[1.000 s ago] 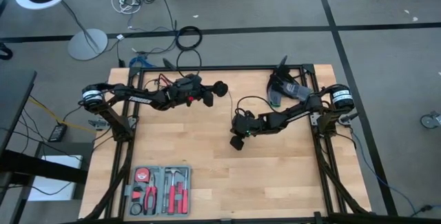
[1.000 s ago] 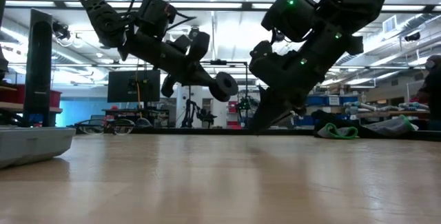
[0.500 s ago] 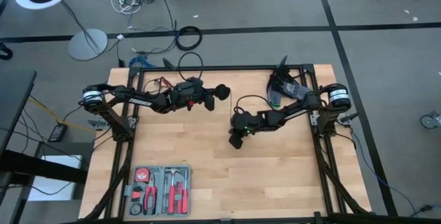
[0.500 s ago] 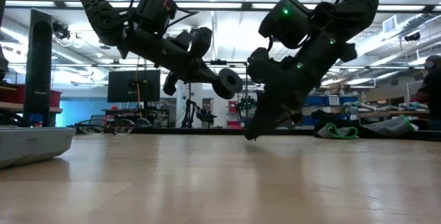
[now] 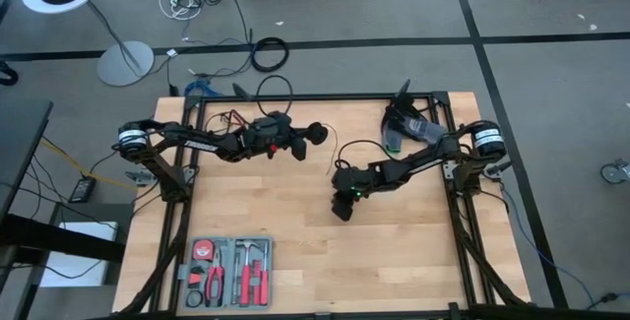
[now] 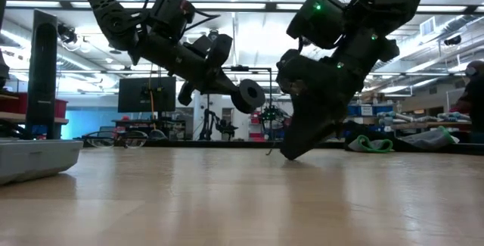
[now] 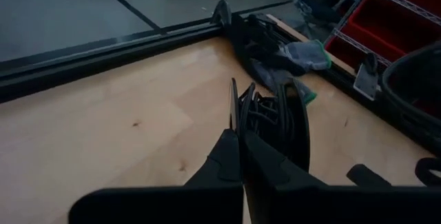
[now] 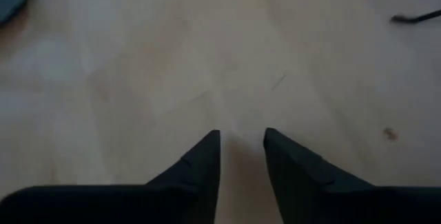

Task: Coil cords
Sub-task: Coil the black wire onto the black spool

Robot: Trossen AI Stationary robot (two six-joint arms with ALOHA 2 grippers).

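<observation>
Here the coiled cord (image 7: 265,117), a bundle of thin black loops around a spool-like black puck (image 6: 248,94), sits clamped in the left gripper (image 7: 241,138), whose fingers (image 7: 227,158) are clenched tight on it. The puck stands out just past the fingertips, and in the high view the bundle's long axis runs on from the left gripper (image 5: 313,133) toward the right arm. In the low view it tilts downward, held well above the desk (image 6: 242,200).

A thin loose end of the cord (image 5: 345,149) hangs from the puck in the left gripper. The right gripper (image 8: 241,141) points down at the desk, close above the bare wood, its fingers (image 8: 207,155) parted with nothing between them. The puck hangs near it, apart from it.

The desk is pale wood (image 5: 394,241). A tool tray (image 5: 228,272) with red-handled tools lies well away from both grippers. Beyond the desk, the low view shows a workshop room with shelving and bright ceiling lights.
</observation>
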